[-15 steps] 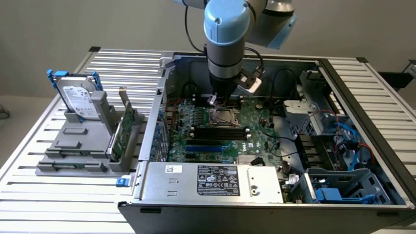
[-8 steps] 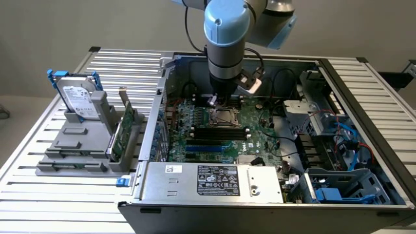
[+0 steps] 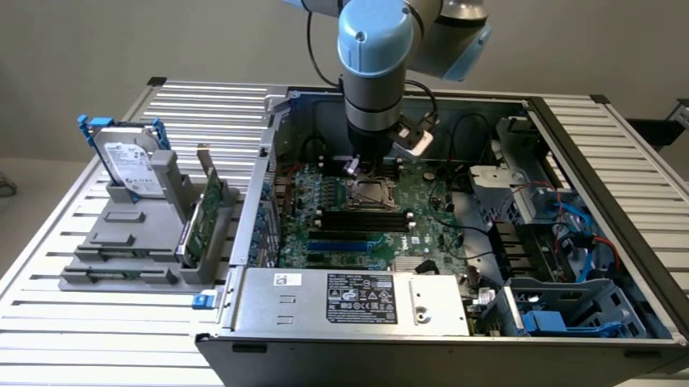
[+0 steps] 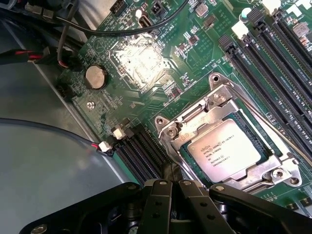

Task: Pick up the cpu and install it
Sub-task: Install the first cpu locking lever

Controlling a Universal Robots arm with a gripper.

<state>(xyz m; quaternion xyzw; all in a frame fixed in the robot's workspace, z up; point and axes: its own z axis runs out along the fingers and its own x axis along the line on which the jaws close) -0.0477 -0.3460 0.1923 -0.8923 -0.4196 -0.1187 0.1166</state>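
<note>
The claw (image 4: 170,187) is pressed together, its black fingers (image 4: 155,200) meeting with nothing between them. In the exterior view the claw (image 3: 354,166) hangs low inside the open case (image 3: 603,173), just over the board (image 3: 425,222) and close beside the socket (image 3: 373,192). The cpu (image 4: 225,148) lies flat in the socket (image 4: 218,90), apart from the fingers, its silver printed top facing up and the metal frame all around it. Beside the socket run long black memory slots (image 4: 273,58), and a round coin cell (image 4: 96,77) sits on the green board (image 4: 122,105) farther off. A grey power supply (image 3: 356,300) stands at the case's near edge. On the table (image 3: 64,339), towards the exterior view's left, a hard drive (image 3: 131,165) in blue brackets stands upright in a grey rack (image 3: 119,242).
</note>
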